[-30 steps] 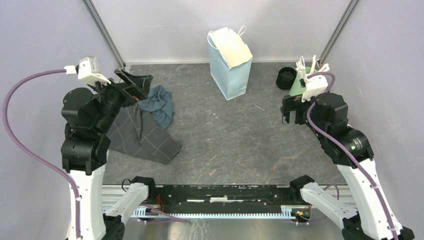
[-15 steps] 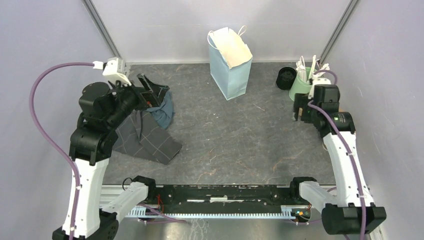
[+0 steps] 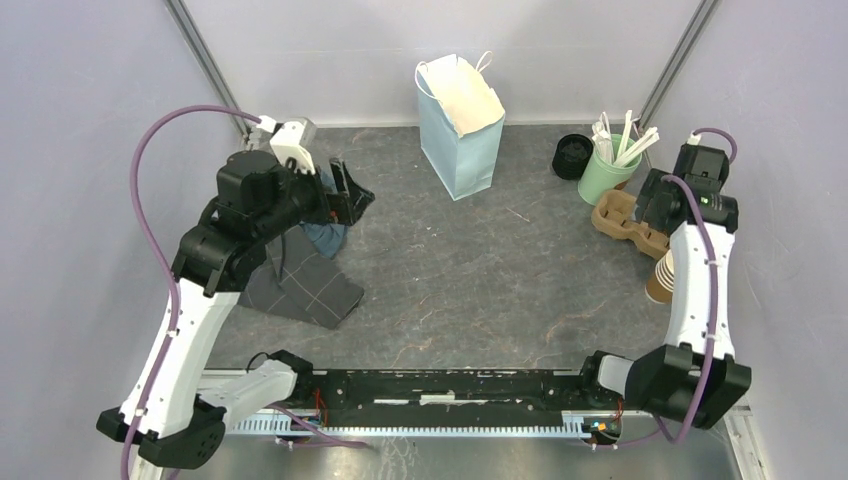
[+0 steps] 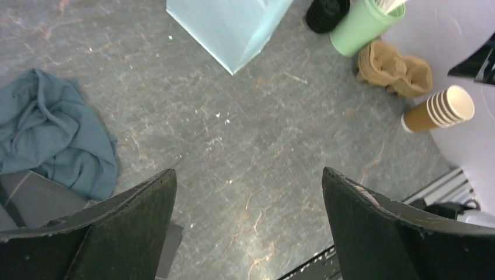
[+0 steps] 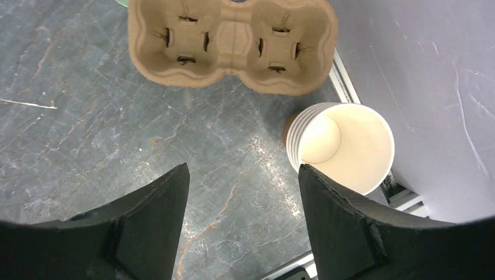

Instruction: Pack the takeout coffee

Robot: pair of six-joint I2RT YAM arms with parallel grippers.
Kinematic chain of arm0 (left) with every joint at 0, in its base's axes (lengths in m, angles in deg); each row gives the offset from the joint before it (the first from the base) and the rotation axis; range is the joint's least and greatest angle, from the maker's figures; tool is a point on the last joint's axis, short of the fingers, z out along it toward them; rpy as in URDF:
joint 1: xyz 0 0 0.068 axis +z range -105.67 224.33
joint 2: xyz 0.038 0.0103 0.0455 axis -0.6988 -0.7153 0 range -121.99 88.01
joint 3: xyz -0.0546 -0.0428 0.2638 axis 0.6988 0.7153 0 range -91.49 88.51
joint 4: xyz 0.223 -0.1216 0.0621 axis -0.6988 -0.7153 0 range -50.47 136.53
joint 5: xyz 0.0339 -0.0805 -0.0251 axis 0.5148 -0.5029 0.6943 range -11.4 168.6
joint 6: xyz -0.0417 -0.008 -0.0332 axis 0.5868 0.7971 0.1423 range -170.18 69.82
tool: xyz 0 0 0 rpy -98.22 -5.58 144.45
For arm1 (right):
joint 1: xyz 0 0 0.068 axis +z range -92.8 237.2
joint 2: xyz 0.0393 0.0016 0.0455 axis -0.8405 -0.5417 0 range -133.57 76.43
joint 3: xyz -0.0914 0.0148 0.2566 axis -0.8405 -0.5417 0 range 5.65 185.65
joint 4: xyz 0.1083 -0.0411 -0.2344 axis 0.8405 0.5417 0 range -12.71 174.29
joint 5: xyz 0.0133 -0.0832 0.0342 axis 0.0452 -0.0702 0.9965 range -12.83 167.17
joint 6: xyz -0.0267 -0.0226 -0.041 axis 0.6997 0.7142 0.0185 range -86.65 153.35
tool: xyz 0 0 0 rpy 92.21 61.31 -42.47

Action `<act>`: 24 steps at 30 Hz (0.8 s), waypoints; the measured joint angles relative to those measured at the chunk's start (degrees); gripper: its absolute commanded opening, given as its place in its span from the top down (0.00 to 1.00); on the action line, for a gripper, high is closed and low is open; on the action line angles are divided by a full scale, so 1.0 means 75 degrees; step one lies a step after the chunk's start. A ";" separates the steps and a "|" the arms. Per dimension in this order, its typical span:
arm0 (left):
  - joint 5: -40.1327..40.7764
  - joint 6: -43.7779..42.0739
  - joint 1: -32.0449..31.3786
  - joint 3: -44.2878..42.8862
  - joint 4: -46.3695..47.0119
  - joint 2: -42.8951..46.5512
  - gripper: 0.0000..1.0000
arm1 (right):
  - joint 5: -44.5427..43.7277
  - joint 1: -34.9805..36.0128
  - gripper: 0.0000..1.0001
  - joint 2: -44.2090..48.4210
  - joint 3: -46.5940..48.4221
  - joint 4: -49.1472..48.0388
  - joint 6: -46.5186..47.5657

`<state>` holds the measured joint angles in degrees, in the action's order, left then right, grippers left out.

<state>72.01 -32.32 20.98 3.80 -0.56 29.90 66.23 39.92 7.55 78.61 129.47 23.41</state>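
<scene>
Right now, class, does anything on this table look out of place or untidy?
Yes. At the left a teal cloth lies crumpled in a heap, partly over a grey cloth spread askew. Nothing looks spilled or broken.

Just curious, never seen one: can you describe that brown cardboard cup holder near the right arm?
The pulp cup carrier is tan moulded fibre with a wavy rim; two empty wells show, each with slit tabs. It lies flat, open side up, on the grey table beside the green cup, apart from the stack of paper cups. Nothing grips it.
</scene>
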 measured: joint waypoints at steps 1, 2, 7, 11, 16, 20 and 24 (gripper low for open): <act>-0.0012 -0.0052 -0.0076 0.0128 0.0009 0.0064 0.00 | 0.0044 -0.0099 0.29 -0.0154 0.0070 0.0035 0.0038; -0.0029 -0.0087 -0.0125 0.0283 0.0006 0.0140 0.00 | 0.0079 -0.0187 0.32 -0.0271 0.0137 0.0085 0.0052; -0.0137 -0.0137 -0.0163 0.0933 -0.0003 0.0367 0.00 | 0.0233 -0.1052 0.42 -0.0682 0.0248 0.0163 0.0108; -0.0137 -0.0140 -0.0163 0.1026 0.0006 0.0353 0.00 | 0.0396 -0.1617 0.46 -0.0711 0.0248 0.0207 0.0096; -0.0134 -0.0175 -0.0163 0.1023 0.0003 0.0338 0.00 | 0.0615 -0.1714 0.48 -0.0833 0.0236 0.0198 0.0096; -0.0131 -0.0195 -0.0163 0.1020 0.0003 0.0297 0.00 | 0.0801 -0.1719 0.53 -0.1032 0.0157 0.0140 0.0093; -0.0128 -0.0201 -0.0163 0.1017 0.0003 0.0242 0.00 | 0.0807 -0.1740 0.56 -0.1250 0.0020 0.0079 0.0085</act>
<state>71.05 -33.82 19.75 11.43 -0.54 31.72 72.28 26.87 -1.83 78.77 130.06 24.05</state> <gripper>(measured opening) 0.993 0.456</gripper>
